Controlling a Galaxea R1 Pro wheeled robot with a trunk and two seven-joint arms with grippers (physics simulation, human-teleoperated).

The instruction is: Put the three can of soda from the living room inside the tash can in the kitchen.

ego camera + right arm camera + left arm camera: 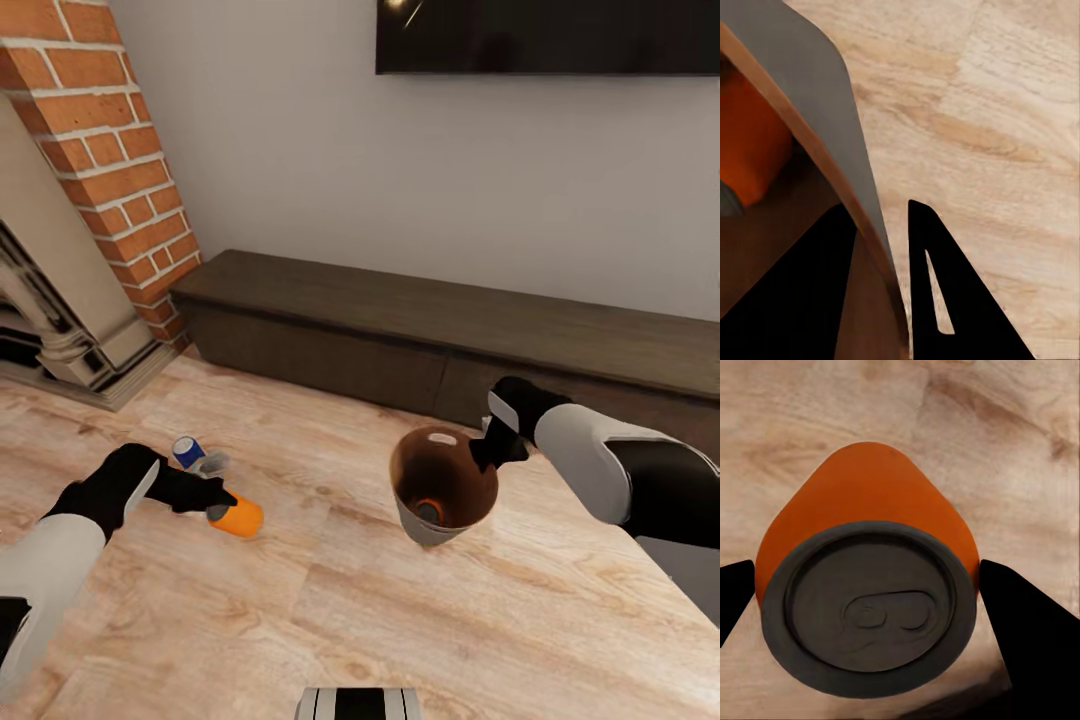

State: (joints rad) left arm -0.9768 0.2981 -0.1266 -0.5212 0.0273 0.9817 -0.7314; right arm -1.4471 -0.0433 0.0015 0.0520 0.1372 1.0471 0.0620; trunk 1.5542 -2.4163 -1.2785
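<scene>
So the left hand [212, 497] is closed on the bright orange soda can with the dark grey top [238, 518], holding it low over the wood floor [400, 620]. In the left wrist view the two black fingers [1027, 615] sit tight against either side of the can [866, 585], near its top end. The blue soda can [187, 451] lies on the floor just behind it, on the far side.

The right hand [492, 440] has its fingers clamped over the rim of the small tapered bucket, coppery-brown inside and pale grey outside [440, 480], one finger inside the wall and one outside. The bucket is tilted, and something orange with a grey end already sits at the bottom [430, 511].

My worries: that rim pinch looks thin, so the bucket could swing or slip and spill what's in it. The can is gripped near its end, so it might pivot out. And the blue one sits close enough to get knocked rolling.
</scene>
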